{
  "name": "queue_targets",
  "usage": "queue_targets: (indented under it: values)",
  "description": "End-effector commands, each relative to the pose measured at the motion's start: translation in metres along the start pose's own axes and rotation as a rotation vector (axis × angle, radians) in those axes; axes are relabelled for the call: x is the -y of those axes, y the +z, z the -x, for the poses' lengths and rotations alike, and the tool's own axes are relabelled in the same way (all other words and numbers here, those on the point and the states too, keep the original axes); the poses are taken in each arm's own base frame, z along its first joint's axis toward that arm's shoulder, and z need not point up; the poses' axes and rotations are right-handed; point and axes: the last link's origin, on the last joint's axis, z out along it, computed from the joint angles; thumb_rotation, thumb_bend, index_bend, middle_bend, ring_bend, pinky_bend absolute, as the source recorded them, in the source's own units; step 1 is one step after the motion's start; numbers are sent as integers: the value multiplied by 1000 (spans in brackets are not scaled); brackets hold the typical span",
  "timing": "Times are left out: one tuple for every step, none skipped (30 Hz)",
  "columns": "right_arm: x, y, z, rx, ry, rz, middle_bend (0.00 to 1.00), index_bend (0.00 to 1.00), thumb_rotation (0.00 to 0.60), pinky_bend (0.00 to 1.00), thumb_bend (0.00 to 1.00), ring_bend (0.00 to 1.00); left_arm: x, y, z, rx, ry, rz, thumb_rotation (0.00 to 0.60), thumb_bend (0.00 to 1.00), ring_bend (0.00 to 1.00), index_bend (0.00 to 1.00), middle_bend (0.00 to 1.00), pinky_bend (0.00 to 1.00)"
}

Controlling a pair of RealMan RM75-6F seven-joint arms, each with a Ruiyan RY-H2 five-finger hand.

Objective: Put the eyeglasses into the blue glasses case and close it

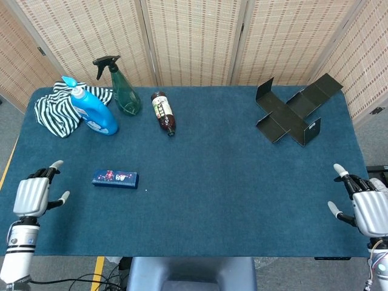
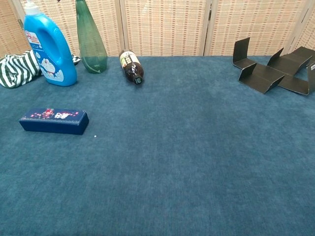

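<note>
The blue glasses case [image 1: 115,179] lies closed and flat on the blue table cloth, left of centre; the chest view shows the case [image 2: 54,121] with its lid down. No eyeglasses are visible in either view. My left hand [image 1: 31,195] hovers at the table's left edge, well left of the case, fingers spread and holding nothing. At the right edge my right hand [image 1: 364,209] is also empty, fingers apart. Neither hand shows in the chest view.
At the back left stand a blue detergent bottle [image 1: 94,110], a green spray bottle [image 1: 123,91] and a striped cloth [image 1: 56,108]. A brown bottle [image 1: 162,112] lies on its side. Black folded dividers [image 1: 294,110] sit at the back right.
</note>
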Motion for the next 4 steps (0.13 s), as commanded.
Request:
queue_targets:
  values:
    - [1, 1, 0, -1, 1, 1, 334, 88, 600, 325, 270, 284, 8, -24, -8, -16, -3, -29, 600, 287, 297, 193, 357, 419]
    - [1, 2, 0, 1, 6, 1, 334, 90, 600, 325, 270, 284, 9, -28, -9, -20, -7, -35, 600, 287, 297, 193, 357, 418]
    - [2, 2, 1, 3, 15, 0, 334, 90, 600, 325, 270, 284, 10, -32, -10, -21, -10, -39, 600, 287, 297, 193, 357, 418]
    - [3, 2, 1, 6, 29, -3, 334, 90, 600, 325, 270, 284, 11, -38, -11, -22, -9, -44, 600, 287, 296, 193, 357, 418]
